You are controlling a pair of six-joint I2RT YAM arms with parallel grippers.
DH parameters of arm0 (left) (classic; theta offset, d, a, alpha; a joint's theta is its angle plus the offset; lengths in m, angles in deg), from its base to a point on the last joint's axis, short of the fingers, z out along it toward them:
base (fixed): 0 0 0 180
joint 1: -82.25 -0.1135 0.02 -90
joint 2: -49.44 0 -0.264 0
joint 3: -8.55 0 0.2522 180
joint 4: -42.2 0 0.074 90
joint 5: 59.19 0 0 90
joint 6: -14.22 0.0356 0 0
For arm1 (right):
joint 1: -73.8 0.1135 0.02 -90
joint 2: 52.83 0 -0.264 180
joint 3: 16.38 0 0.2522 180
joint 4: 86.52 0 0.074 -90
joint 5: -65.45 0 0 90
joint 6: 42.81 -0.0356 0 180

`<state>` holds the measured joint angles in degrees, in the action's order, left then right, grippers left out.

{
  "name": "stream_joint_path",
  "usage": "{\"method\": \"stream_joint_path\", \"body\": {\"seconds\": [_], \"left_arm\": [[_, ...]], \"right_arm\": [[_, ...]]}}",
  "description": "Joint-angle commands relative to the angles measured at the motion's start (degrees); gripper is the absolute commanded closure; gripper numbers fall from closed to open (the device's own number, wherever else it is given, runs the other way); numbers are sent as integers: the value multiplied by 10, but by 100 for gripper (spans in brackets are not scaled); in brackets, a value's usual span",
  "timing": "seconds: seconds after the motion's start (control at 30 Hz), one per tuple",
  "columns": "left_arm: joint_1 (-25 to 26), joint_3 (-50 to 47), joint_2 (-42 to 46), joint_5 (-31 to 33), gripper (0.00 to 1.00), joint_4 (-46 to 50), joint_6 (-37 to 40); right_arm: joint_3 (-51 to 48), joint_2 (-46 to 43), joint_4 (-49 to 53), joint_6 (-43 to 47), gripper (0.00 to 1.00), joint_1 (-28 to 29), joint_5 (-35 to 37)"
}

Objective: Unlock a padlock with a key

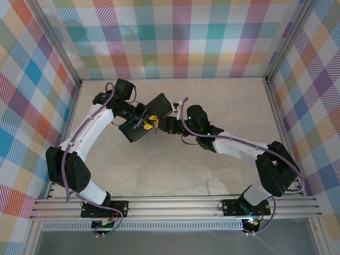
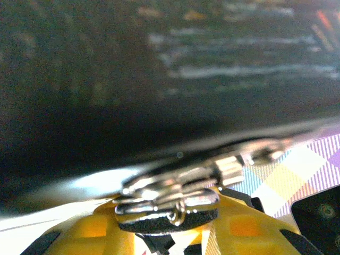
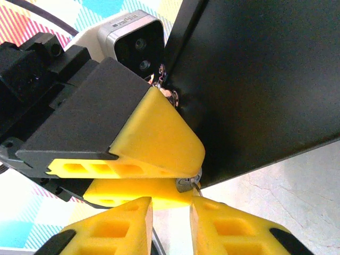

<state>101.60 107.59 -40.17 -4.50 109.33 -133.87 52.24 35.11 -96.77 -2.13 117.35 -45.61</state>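
Robot lab test cell, boxed-in bench rig.
You're looking at a lab-type enclosure: plaid printed walls (image 1: 180,37) on 3 sides, alu corner posts (image 1: 56,45), and an alu rail (image 1: 175,207) across the near edge w/ the left arm (image 1: 90,133) & right arm (image 1: 239,146) bolted to it. The tabletop (image 1: 175,175) is pale, marble-look. Purple cables (image 1: 65,164) run along the arms.

Bright, even light is falling from above on the counter (image 1: 212,175), shadows lying soft. Up close, the left wrist view is blurring badly, glare flashing off the metal hardware.
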Motion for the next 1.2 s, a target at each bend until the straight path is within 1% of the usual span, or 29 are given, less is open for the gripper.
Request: {"method": "stream_joint_path", "body": {"seconds": [0.0, 0.1, 0.2, 0.27, 0.47, 0.6, 0.77, 0.97, 1.17], "left_arm": [[-1, 10, 30, -23, 100, -42, 10], [-3, 8, 32, -19, 100, -40, 10], [-4, 7, 32, -18, 100, -41, 10], [-5, 7, 30, -20, 100, -42, 9], [-5, 7, 32, -21, 100, -43, 8], [-5, 11, 31, -23, 100, -44, 7], [-5, 11, 31, -24, 100, -42, 10], [-5, 8, 32, -25, 100, -44, 10], [-5, 7, 31, -27, 100, -44, 10]], "right_arm": [[4, 0, -8, -2, 75, 3, 3], [-11, -18, -5, 8, 72, 3, 17], [-10, -32, 21, 28, 64, 2, 17], [-11, -32, 26, 30, 63, 2, 15], [-18, -26, 29, 27, 63, 2, 30], [-5, -13, 32, 24, 64, 2, 23], [1, 2, 5, 14, 66, 2, 18], [12, 22, -10, -1, 70, 3, 9], [17, 28, -22, -10, 70, 3, 11]]}}
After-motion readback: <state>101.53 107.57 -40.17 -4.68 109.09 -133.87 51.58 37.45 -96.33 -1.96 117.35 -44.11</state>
